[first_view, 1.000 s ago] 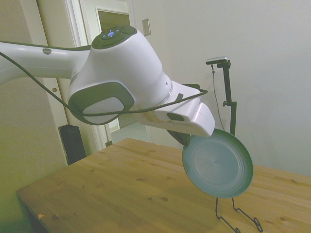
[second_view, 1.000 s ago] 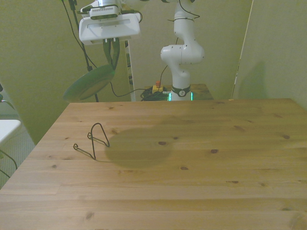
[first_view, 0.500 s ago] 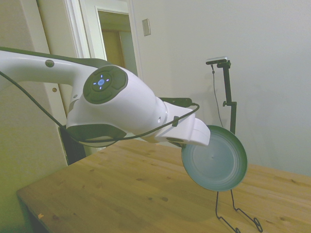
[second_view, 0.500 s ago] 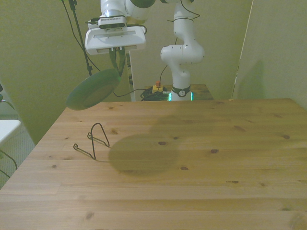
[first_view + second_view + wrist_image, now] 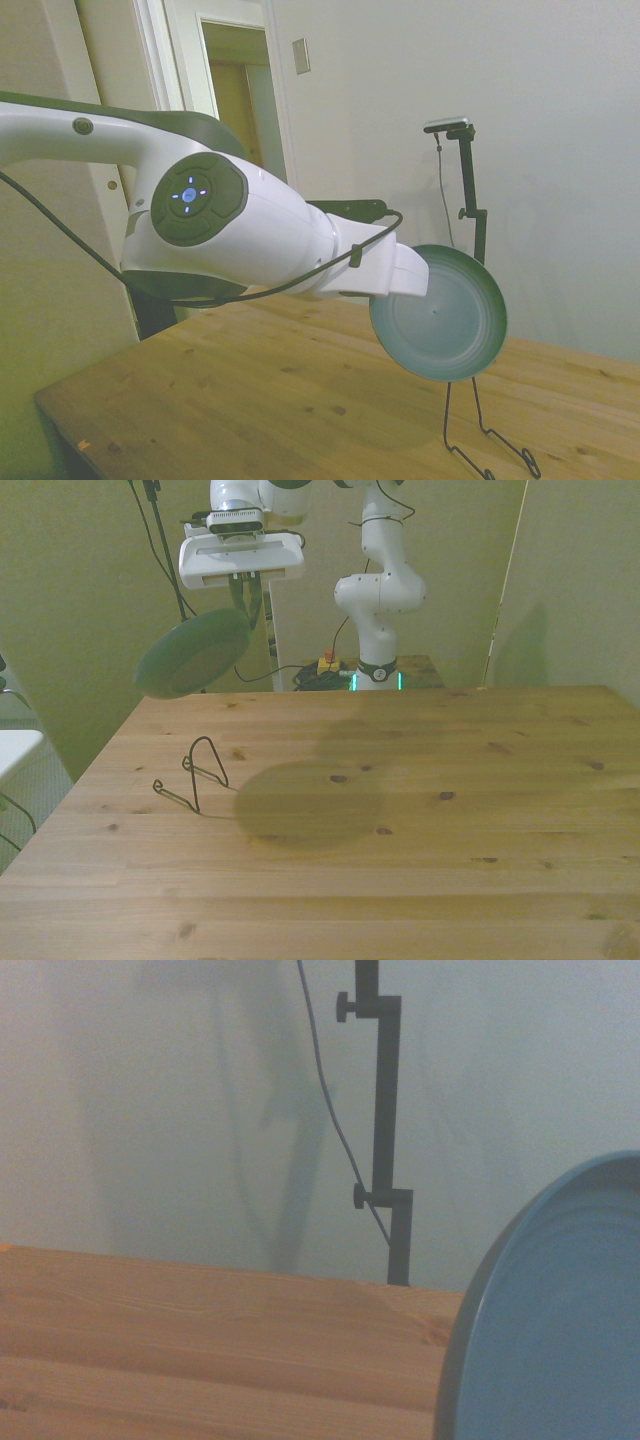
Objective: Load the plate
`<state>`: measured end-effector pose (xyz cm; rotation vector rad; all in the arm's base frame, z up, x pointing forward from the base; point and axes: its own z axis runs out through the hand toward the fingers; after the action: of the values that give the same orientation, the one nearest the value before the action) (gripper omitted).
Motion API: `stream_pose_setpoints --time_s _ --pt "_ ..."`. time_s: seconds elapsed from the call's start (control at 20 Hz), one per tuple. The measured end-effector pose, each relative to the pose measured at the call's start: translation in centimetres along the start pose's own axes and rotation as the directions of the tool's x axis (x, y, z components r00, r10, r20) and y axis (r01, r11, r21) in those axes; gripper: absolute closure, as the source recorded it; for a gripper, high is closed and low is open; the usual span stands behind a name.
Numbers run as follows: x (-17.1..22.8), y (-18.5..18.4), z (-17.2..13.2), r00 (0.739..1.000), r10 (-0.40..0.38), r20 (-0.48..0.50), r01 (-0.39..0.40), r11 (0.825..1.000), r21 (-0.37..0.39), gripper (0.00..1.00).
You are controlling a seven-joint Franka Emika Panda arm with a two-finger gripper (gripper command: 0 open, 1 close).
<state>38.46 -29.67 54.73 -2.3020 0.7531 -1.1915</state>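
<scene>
Change: since half a second ago the plate [image 5: 192, 653] has tilted more upright and sits slightly higher in the front view; the arm has rolled a little.
Plate: held in the air on edge, hanging below the gripper [image 5: 243, 593], upper left of the front view, above the worktop's [image 5: 400, 810] far left corner.
Jaws: pinching the plate's upper rim.
Wire rack [image 5: 195, 776]: on the worktop, lower than the plate, well apart.
Room: bare worktop across the front view's middle and right.

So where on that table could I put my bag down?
Nearly all of the table is bare: everything from the wire rack across to the front view's right, near edge included. Only the rack's corner is taken, with the plate held in the air beyond it.
</scene>
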Motion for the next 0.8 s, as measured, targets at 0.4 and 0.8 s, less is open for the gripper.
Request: stream_pose_setpoints --time_s 0.4,0.8 --pt "-0.79 0.10 0.61 1.000 -0.016 0.016 0.016 0.999 0.037 1.00" --pt "-0.91 0.27 0.70 1.000 -0.014 0.028 0.012 0.999 0.040 1.00"
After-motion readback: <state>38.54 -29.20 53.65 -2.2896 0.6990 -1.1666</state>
